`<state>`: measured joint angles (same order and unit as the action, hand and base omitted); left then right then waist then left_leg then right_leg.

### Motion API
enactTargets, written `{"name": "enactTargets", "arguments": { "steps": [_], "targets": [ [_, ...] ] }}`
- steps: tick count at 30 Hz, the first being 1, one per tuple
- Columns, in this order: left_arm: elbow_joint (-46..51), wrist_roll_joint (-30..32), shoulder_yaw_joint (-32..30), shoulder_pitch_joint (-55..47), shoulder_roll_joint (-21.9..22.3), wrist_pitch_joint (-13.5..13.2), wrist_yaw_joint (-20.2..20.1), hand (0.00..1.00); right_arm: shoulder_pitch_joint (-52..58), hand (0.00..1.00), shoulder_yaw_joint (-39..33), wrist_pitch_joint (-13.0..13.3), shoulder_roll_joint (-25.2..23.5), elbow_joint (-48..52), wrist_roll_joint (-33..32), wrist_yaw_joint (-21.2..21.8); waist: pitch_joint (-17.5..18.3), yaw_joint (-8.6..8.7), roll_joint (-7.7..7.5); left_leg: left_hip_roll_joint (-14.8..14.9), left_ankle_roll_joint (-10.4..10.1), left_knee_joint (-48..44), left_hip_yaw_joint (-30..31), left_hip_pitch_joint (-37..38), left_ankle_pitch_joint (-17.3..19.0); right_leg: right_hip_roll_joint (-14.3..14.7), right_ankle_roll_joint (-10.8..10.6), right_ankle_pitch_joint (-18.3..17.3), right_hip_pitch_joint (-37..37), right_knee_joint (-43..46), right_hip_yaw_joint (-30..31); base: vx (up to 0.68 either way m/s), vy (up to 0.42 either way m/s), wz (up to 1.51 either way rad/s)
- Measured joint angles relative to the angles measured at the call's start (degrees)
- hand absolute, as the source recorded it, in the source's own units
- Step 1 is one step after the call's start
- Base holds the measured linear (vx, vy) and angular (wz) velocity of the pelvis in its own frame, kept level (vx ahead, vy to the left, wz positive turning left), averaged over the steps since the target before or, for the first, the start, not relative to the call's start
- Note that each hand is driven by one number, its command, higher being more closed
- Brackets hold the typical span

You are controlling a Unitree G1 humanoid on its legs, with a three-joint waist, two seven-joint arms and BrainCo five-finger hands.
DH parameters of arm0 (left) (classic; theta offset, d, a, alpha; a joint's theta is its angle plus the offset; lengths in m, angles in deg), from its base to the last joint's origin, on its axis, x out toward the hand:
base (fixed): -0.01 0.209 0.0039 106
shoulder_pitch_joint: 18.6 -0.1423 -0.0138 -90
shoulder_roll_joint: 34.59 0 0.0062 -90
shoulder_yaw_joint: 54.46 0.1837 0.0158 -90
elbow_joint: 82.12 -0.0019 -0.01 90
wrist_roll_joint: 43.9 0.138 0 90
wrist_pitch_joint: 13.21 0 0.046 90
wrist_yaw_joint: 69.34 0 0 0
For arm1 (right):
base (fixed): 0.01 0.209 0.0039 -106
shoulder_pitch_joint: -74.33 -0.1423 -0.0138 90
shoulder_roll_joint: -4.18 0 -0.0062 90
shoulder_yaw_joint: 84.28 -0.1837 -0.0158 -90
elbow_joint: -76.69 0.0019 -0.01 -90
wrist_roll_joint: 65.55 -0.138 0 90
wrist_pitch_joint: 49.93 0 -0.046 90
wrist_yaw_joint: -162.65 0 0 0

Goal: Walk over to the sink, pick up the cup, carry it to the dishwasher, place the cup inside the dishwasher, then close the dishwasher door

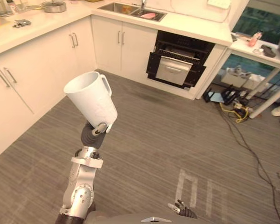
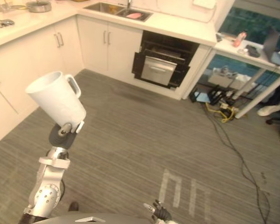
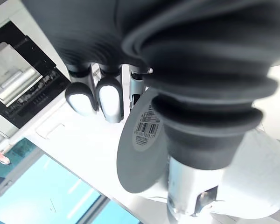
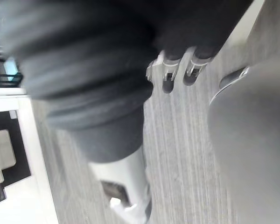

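The white cup (image 1: 91, 100) is sitting in the left hand (image 1: 96, 131), held up over the grey floor (image 1: 168, 140) on a raised, nearly vertical forearm. It is tilting, its open mouth facing up and toward the robot's left and its handle pointing toward the robot's right. The fingers (image 3: 109, 100) are curling against its base and lower wall, with the thumb clamping from the other side. The right hand (image 1: 181, 208) is hanging low, fingers loosely extended and carrying nothing. Well ahead, the dishwasher (image 1: 177, 63) is standing with its silver-fronted door tipped partway down. In the sink (image 1: 119, 7) a pink item (image 1: 148, 15) is lying.
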<state>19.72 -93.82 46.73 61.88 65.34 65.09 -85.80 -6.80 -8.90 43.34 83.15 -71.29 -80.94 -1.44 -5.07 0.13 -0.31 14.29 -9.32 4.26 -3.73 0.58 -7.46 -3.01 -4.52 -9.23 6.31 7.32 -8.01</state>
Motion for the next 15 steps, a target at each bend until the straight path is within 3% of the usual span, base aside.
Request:
{"name": "enactTargets", "arguments": {
  "steps": [1,3,6,7,15],
  "targets": [
    [-0.02,-0.01,1.23,-0.57,0.06,0.14,-0.49,1.00,-0.18,0.00,0.41,-0.58,0.51,-0.28,-0.13,-0.06,-0.45,0.12,0.26,-0.34,1.99,-2.50,-2.75,-1.09,1.04,-0.70,0.05,-0.03,-0.04,0.04,-0.89,-0.04,-0.005,0.55],
    [0.13,-0.06,2.44,-0.72,0.31,0.11,-1.23,1.00,-0.14,0.00,1.02,-1.31,2.64,-1.35,-0.58,-0.27,-0.35,0.27,1.59,-1.85,2.40,-6.16,-3.93,-2.20,2.51,-1.85,-0.07,-0.09,0.96,0.12,-2.08,0.00,0.025,0.38],
    [0.97,-0.06,2.40,-0.75,0.09,-1.08,-1.47,1.00,0.04,0.00,0.91,-2.46,3.43,-1.71,-1.12,-0.35,-0.15,0.67,2.28,-4.07,2.11,-0.58,-4.36,1.74,-0.12,-3.37,-0.99,-0.34,2.10,0.25,-1.81,0.00,0.026,0.12],
    [-3.69,-0.03,2.33,0.85,-4.65,-2.03,-1.50,1.00,-0.05,0.00,-6.14,-3.56,-0.03,-4.00,-4.58,-0.15,0.02,3.14,-1.67,-5.86,2.30,0.77,-5.68,3.35,-0.16,-4.80,-1.34,0.62,4.00,-2.94,-0.72,-0.01,0.013,-0.04],
    [-4.68,-0.05,1.87,1.35,-4.55,-2.02,-2.34,1.00,0.92,0.00,-6.29,-3.35,-0.16,-3.90,-5.08,0.23,0.01,4.30,-1.89,-5.91,2.36,0.76,-6.27,3.47,0.41,-4.85,-1.27,0.59,4.00,-3.56,-0.36,0.00,-0.004,-0.03]
  ]
}}
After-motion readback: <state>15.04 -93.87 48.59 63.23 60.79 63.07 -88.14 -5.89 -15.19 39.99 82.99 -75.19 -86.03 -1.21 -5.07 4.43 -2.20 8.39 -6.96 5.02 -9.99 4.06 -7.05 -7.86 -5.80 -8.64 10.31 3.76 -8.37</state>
